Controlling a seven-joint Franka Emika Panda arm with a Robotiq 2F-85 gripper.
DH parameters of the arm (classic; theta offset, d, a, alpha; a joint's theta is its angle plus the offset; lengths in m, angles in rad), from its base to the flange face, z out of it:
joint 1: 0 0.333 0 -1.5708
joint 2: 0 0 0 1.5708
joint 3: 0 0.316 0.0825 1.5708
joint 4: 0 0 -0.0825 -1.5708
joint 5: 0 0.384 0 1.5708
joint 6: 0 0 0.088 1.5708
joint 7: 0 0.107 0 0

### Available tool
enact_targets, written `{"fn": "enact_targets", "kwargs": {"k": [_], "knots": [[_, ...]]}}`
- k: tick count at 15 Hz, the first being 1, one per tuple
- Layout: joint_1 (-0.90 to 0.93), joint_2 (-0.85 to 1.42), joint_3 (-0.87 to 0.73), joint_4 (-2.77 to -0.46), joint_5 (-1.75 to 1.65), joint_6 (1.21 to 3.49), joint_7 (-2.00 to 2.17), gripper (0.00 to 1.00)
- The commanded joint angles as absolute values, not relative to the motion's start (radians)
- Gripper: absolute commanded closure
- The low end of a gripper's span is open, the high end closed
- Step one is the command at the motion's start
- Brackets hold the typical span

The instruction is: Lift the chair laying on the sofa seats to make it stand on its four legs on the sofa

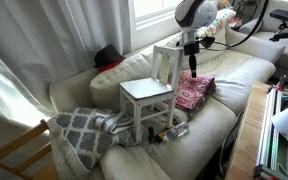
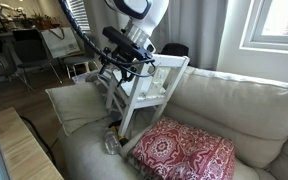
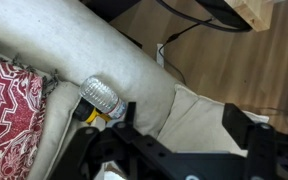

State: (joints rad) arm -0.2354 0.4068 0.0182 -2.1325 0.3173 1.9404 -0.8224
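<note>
The white chair (image 1: 146, 92) stands on the cream sofa (image 1: 229, 72) with its seat level and its backrest up. In an exterior view it looks tilted (image 2: 149, 88). My gripper (image 1: 192, 66) hangs just beside the top of the backrest, apart from it, and also shows in an exterior view (image 2: 119, 68). In the wrist view my gripper (image 3: 184, 125) has its fingers spread wide with only sofa fabric (image 3: 134, 60) between them. It is open and empty.
A red patterned cushion (image 1: 194, 92) (image 2: 184, 152) (image 3: 9, 100) lies beside the chair. A plastic bottle (image 3: 100, 96) (image 1: 174, 130) lies by the chair legs. A grey-white patterned blanket (image 1: 84, 135) drapes the sofa end. A natural-wood frame (image 1: 14, 155) stands beside the sofa.
</note>
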Motion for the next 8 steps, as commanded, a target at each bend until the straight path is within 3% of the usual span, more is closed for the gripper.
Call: {"fn": "enact_targets", "kwargs": {"k": [1,8], "knots": [[-0.237,0.482,0.013,-2.066,0.372,1.963,-0.800,0.00],[-0.242,0.412,-0.042,-2.119,0.259,2.087,-0.689,0.00]]}}
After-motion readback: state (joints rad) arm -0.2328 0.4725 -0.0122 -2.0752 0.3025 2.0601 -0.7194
